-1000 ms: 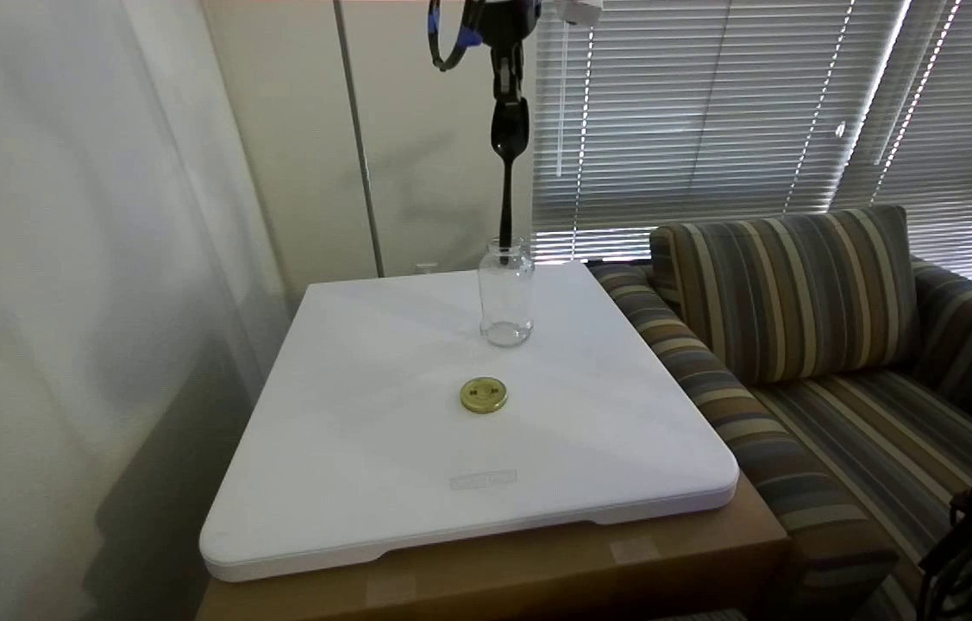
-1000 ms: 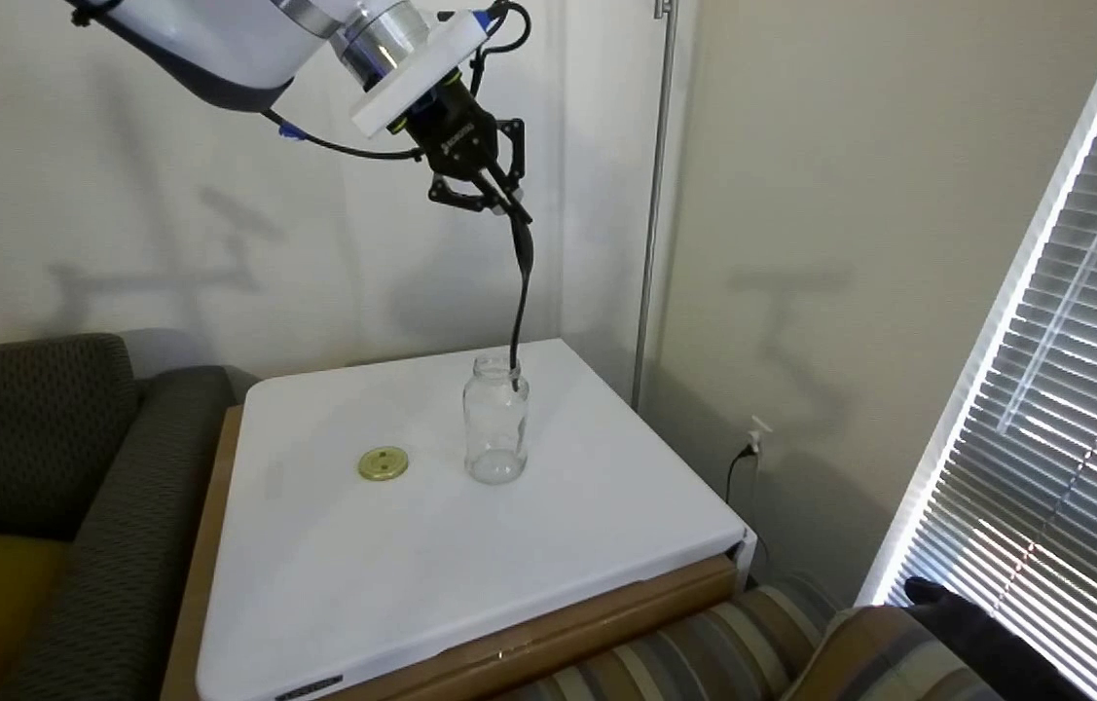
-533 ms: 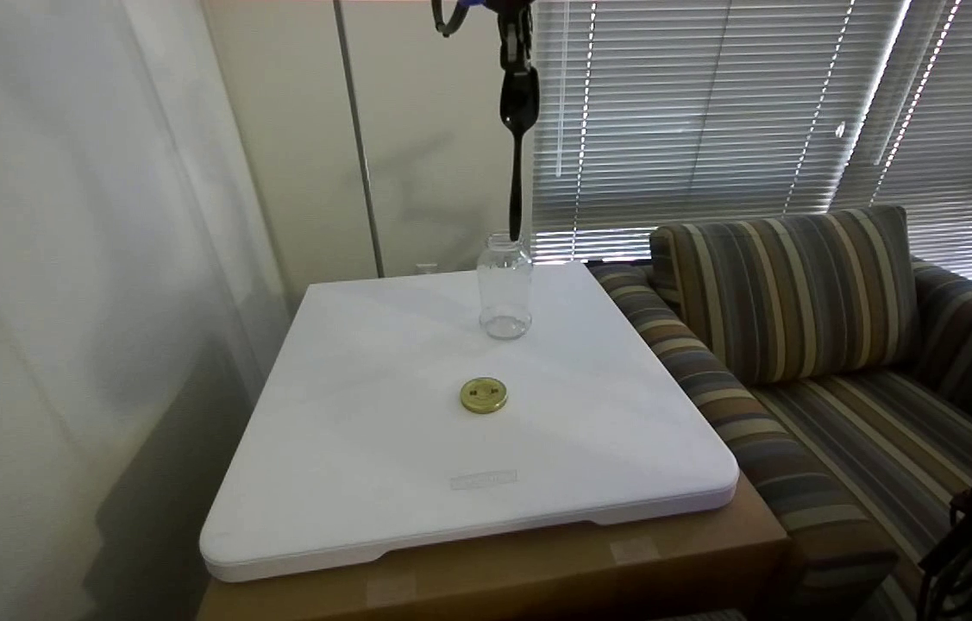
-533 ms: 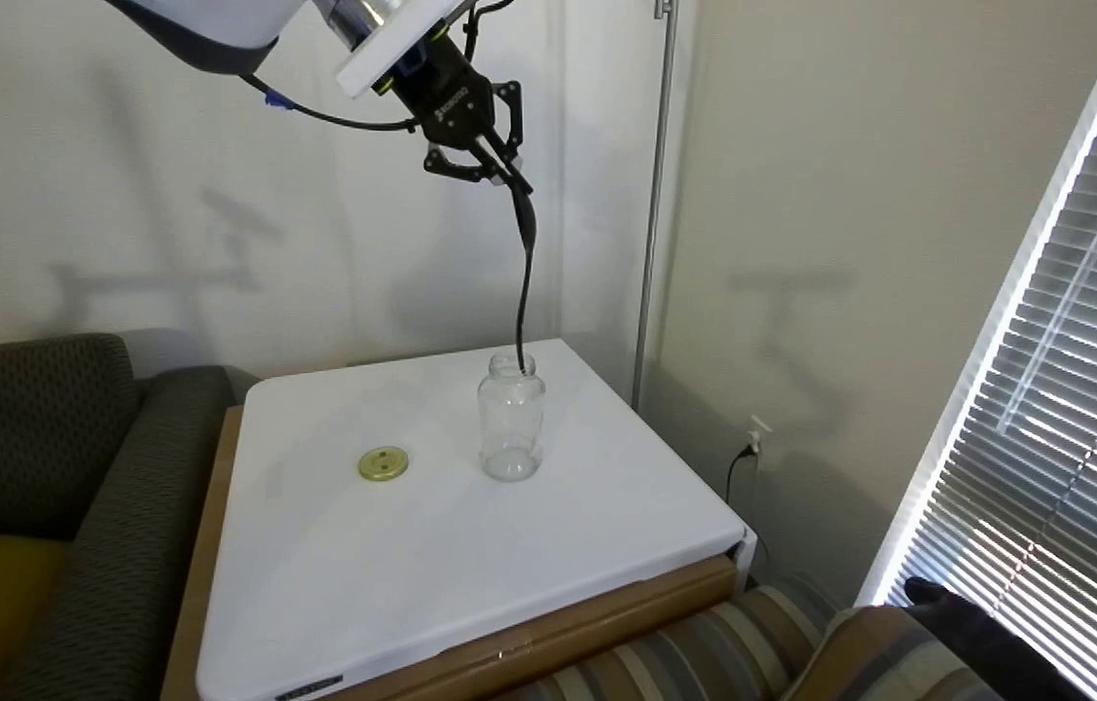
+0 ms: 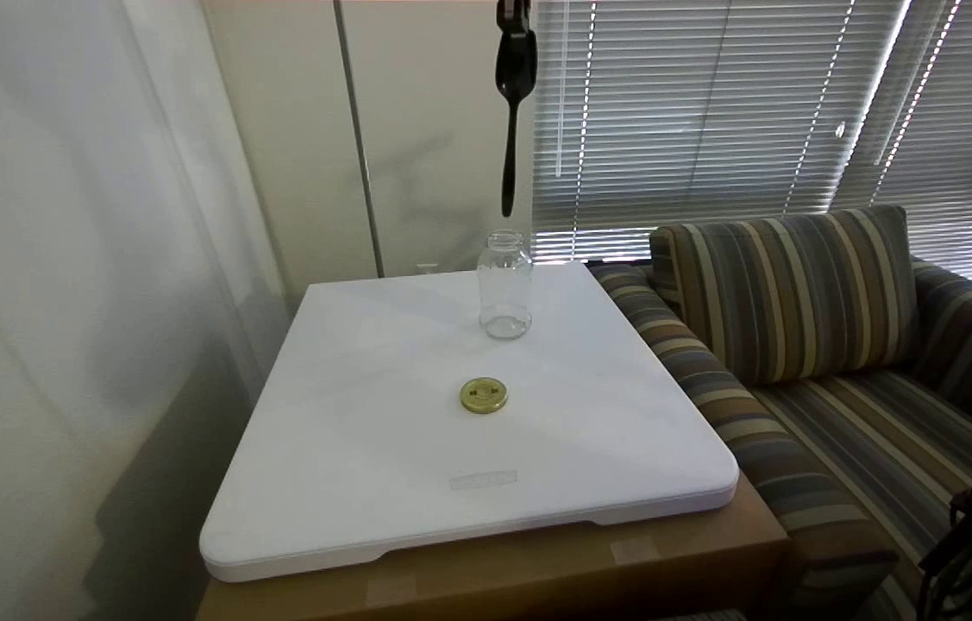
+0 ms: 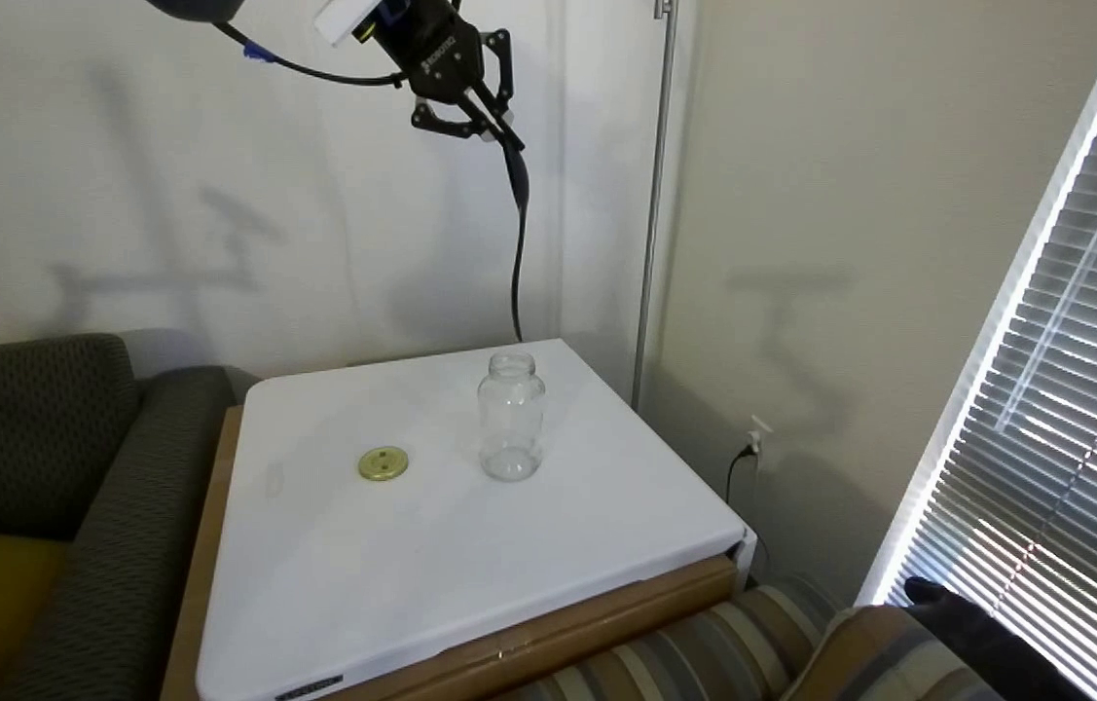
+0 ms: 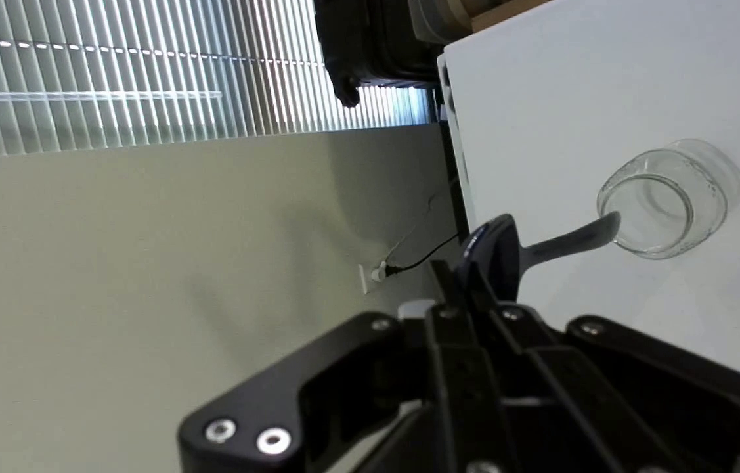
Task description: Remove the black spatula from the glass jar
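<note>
Black spatula (image 5: 511, 125), clamped by its head in the tool (image 6: 507, 138) and clear of the glass jar (image 6: 511, 419): carry steadily aside before lowering.

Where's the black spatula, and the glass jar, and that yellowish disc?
Black spatula (image 5: 516, 73): in an exterior view, on its rounded head.
Glass jar (image 6: 511, 419): in an exterior view, on its clear side.
Yellowish disc (image 5: 483, 395): in an exterior view, on its top face.
</note>
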Controlling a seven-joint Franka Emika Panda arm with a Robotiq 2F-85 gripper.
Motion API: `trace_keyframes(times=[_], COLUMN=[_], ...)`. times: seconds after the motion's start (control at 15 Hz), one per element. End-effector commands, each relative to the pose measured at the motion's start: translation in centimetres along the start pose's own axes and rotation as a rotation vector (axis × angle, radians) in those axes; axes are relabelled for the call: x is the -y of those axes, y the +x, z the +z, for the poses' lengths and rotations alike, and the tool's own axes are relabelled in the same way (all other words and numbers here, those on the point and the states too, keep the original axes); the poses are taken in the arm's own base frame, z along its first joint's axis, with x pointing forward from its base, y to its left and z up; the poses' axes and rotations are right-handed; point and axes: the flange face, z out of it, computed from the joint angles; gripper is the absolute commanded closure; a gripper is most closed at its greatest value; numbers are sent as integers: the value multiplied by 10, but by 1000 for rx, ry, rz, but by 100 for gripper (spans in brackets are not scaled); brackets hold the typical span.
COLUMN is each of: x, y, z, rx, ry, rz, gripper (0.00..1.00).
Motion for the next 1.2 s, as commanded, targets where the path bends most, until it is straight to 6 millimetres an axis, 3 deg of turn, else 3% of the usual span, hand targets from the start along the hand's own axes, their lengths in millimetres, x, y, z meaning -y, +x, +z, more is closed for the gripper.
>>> trace_keyframes(times=[0.0,0.2,0.53,0.73,1.13], x=[-9,-10,3,18,76], y=[3,15,33,44,69], z=[-17,-20,-7,13,66], rx=[-81,-195,-342,-383,-399], ry=[24,110,329,468,635], rz=[5,17,-29,-73,-167], gripper=[99,99,99,99,99])
